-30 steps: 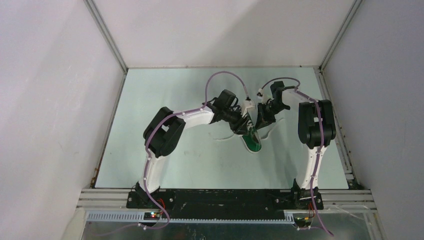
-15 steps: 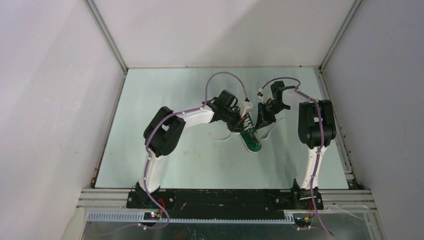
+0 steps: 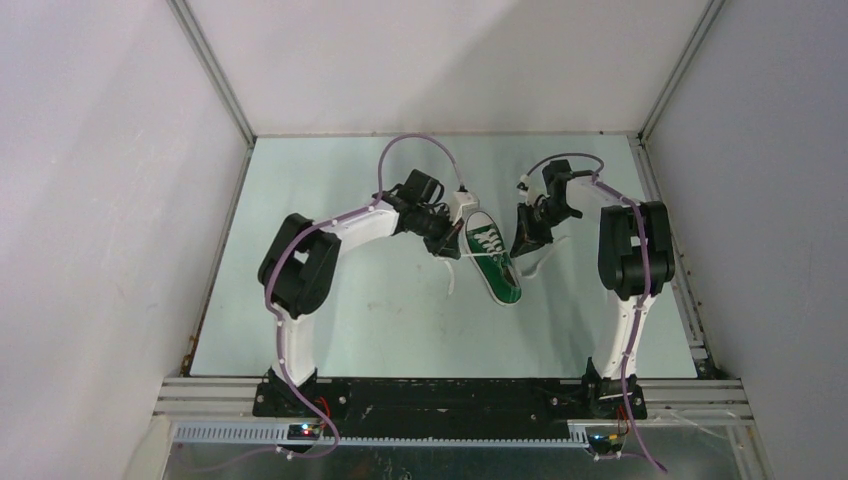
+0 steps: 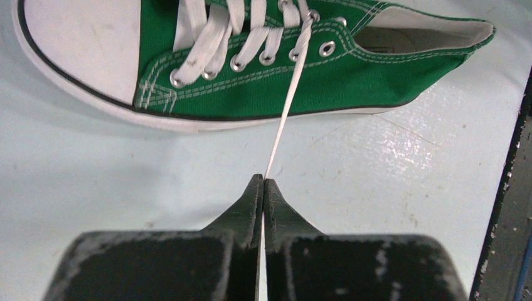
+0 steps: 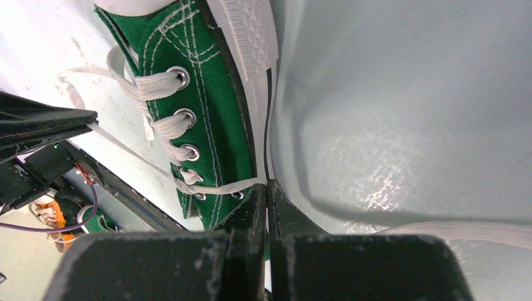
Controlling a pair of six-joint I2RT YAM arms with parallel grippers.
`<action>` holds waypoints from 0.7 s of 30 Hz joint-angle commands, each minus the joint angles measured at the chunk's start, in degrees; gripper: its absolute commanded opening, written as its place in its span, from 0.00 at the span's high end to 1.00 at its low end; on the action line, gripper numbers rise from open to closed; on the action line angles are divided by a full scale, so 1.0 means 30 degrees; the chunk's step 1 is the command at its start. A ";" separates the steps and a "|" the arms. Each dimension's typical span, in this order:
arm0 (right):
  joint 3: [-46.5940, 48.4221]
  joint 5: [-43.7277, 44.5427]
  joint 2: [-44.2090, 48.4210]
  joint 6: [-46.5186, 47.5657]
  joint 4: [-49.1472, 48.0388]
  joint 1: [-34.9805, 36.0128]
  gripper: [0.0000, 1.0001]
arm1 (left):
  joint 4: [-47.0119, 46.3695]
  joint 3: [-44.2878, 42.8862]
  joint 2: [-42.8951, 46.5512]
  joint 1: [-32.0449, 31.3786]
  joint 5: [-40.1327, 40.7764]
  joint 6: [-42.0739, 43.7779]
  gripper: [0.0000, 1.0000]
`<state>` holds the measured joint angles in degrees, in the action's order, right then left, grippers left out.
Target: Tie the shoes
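Observation:
The shoe (image 3: 496, 264) is a small green canvas sneaker with a white toe cap, lying at mid-table with its toe away from me. My left gripper (image 3: 449, 244) stands just left of it, shut on a white lace (image 4: 285, 113) that runs taut from the top eyelets to the tips of my left gripper (image 4: 263, 182). The shoe's side (image 4: 301, 81) fills the top of the left wrist view. My right gripper (image 3: 521, 247) stands at the shoe's right side, shut on the other lace (image 5: 216, 187) at its tips (image 5: 267, 185), close to the shoe's sole (image 5: 248, 37).
A loose stretch of white lace (image 3: 537, 262) trails on the pale green table (image 3: 350, 310) right of the shoe. Metal rails (image 3: 225, 240) and grey walls border the table. The black base bar (image 3: 450, 395) runs along the near edge.
My left gripper has shut on the lace and drawn back to the left, pulling it taut. The shoe now shows in the top view. The right arm has barely moved.

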<state>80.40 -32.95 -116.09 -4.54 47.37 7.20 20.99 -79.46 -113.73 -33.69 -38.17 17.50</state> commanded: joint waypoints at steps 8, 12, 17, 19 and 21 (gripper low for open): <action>0.2569 -0.1486 0.1732 0.6005 0.2791 -0.0050 0.70 | 0.3249 -0.1233 0.1271 0.0198 -0.1021 0.1174 0.68; 0.1953 -0.1425 0.3887 0.8587 0.2830 -0.0566 0.59 | 0.1203 0.1003 0.3522 0.0965 0.0233 -0.0263 0.51; -0.0123 -0.1620 0.7414 1.1820 0.0076 0.0564 0.54 | -0.0678 0.3557 0.6010 0.2494 0.1757 -0.3281 0.47; -0.0164 -0.0817 0.7607 1.2932 -0.0460 0.1962 0.53 | -0.1597 0.4644 0.6644 0.3096 0.2433 -0.4935 0.47; 0.0410 -0.0021 0.7075 1.3131 -0.0314 0.3495 0.54 | -0.2166 0.5519 0.7093 0.3681 0.3140 -0.6687 0.48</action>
<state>80.75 -35.44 -94.37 27.16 50.30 9.98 20.88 -66.81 -96.95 -25.54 -33.76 8.97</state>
